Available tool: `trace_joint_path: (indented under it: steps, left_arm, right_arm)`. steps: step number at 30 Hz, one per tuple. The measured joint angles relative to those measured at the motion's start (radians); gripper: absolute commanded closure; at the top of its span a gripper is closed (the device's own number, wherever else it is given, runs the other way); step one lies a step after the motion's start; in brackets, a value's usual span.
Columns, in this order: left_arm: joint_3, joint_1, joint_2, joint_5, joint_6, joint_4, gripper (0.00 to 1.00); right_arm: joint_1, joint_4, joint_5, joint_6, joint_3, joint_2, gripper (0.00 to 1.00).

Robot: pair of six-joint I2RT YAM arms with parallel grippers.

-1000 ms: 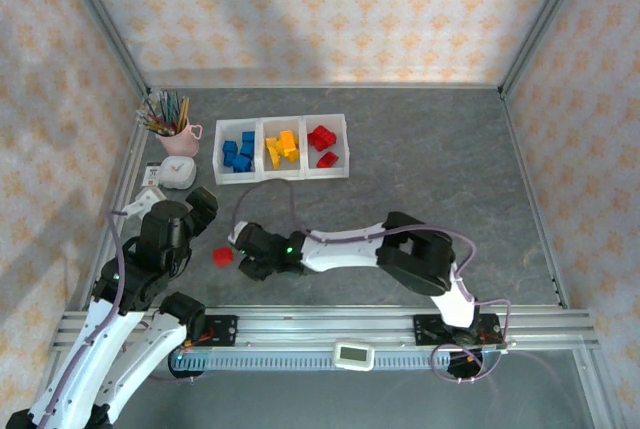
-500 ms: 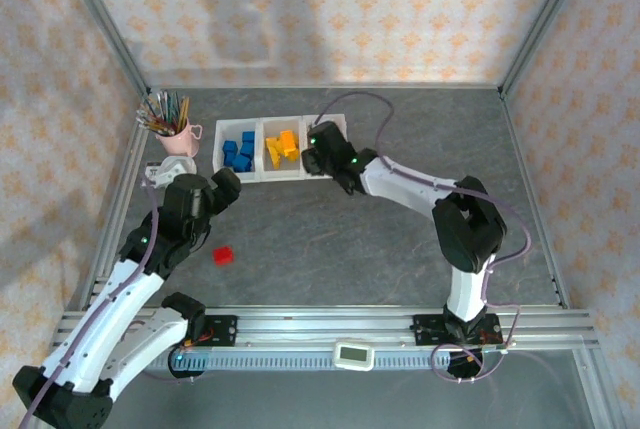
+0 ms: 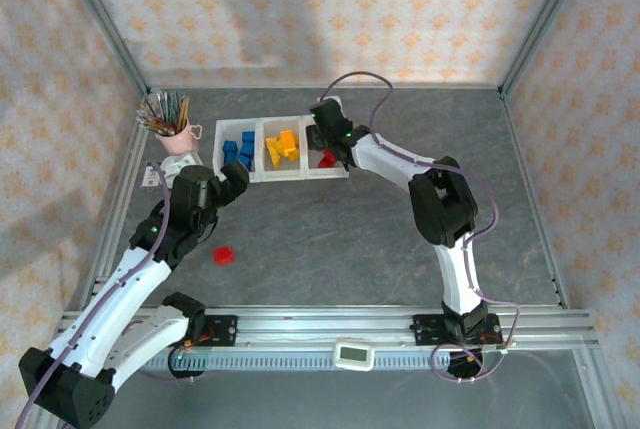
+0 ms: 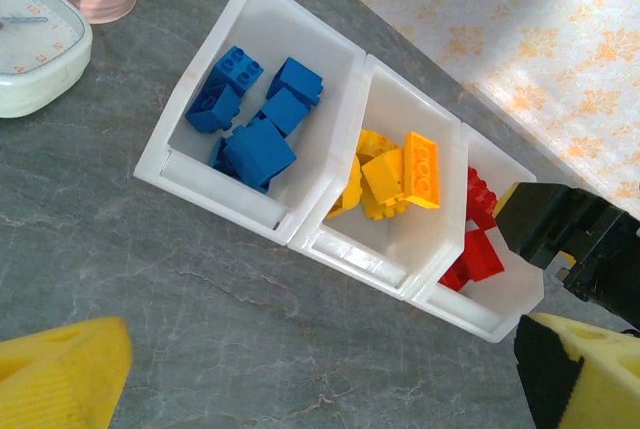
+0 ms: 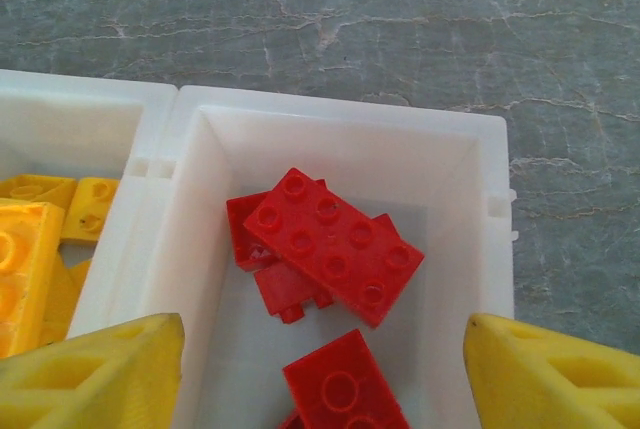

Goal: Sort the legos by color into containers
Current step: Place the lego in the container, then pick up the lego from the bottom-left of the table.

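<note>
A: Start with the big things. What is the layout?

B: A grey, stone-patterned surface [image 3: 400, 209] with patterned walls round it. The left arm [image 3: 130, 279] reaches up along the left side. The right arm [image 3: 440, 209] bends across to the far centre.

A: And the containers?

B: The containers [image 4: 220, 194] are three joined white bins in a row at the far left-centre of the surface. A pink cup [image 3: 180, 137] of pencils [image 3: 165, 109] stands just beside their left end. A white dial-faced device [image 4: 30, 39] lies near the cup.

A: How do the end effectors stand?

B: The right end effector [image 5: 320, 377] hangs over the right-hand bin. Its yellow fingers [image 5: 95, 374] are spread wide, one to each side, and they pinch nothing. The left end effector [image 4: 320, 374] hovers over bare surface in front of the bins. It is also spread fully apart and holds nothing.

A: Where are the bricks?

B: The blue legos [image 4: 255, 139] are piled in the left bin and the yellow-orange legos [image 4: 395, 174] in the middle one. The red legos [image 5: 335, 244] lie in the right bin, directly beneath the right end effector. A two-by-four brick there rests tilted on top of others. A loose red lego [image 3: 222, 255] sits on the surface beside the left arm, well apart from the bins.
</note>
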Motion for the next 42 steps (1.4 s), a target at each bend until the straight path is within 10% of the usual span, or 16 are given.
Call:
trace_joint_path:
  steps: [19, 42]
  left_arm:
    - [0.000, 0.005, -0.207, -0.065, -0.043, -0.200, 0.01]
    - [0.016, 0.006, -0.322, -0.156, -0.144, -0.385, 0.01]
  right_arm:
    - [0.406, 0.091, -0.131, -0.011, -0.369, -0.277, 0.15]
    - [0.616, 0.219, -0.295, -0.135, -0.159, 0.051, 0.06]
